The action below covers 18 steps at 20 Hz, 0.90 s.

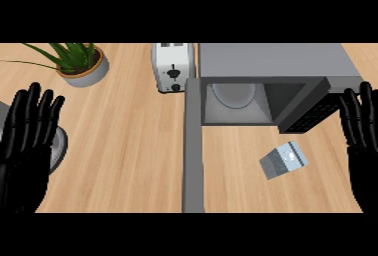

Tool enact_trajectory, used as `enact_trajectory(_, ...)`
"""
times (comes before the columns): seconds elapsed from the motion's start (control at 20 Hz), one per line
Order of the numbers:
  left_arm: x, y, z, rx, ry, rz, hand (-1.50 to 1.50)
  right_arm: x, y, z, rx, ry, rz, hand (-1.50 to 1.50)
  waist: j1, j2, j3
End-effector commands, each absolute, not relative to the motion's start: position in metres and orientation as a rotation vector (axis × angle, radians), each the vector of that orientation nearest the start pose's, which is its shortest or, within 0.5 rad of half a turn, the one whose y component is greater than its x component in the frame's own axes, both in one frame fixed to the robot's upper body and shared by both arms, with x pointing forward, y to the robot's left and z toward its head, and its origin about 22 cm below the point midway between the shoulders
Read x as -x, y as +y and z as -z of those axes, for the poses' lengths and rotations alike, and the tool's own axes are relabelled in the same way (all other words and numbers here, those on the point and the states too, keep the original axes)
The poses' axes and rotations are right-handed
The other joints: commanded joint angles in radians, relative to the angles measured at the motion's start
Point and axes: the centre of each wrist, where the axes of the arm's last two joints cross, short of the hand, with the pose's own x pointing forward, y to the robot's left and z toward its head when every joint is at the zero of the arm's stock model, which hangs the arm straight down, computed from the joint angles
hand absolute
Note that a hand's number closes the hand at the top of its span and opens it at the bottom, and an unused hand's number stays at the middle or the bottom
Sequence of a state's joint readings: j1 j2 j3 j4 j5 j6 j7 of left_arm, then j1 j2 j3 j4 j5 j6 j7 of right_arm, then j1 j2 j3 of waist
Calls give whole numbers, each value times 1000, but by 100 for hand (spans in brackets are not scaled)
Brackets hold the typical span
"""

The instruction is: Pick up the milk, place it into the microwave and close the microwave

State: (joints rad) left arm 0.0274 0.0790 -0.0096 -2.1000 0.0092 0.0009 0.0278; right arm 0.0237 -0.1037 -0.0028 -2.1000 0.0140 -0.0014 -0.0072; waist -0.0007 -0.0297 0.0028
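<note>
A grey and white milk carton (284, 159) lies on the wooden counter, in front of the microwave and right of its door. The grey microwave (280, 60) stands at the back right with its door (193, 150) swung open toward me; a pale plate shows inside its cavity (235, 100). My left hand (29, 135) rests open at the left edge, fingers up. At the right edge my right hand (359, 130) also rests open with fingers up, a little to the right of the carton and not touching it.
A white toaster (173, 67) stands just left of the microwave. A potted green plant (80, 62) sits at the back left. A grey round object (57, 150) shows partly behind my left hand.
</note>
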Motion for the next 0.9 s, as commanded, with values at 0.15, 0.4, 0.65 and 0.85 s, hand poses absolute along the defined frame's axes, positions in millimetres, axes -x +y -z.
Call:
enact_trajectory(0.15,-227,258,-121,16,-2045,98,-150,-174,-260,-150,-25,-2100,-207,-150,-8,29,-3)
enact_trajectory(0.4,-216,250,-103,191,-1920,-145,-150,-162,-279,-127,-182,-1927,-259,-150,-10,28,-2)
enact_trajectory(0.65,-190,257,-79,201,-1918,-160,-150,-140,-273,-125,-166,-1893,-243,-150,-2,28,-3)
enact_trajectory(0.85,-155,258,-83,217,-1923,-158,-150,-140,-288,-98,-167,-1878,-206,-150,2,27,-3)
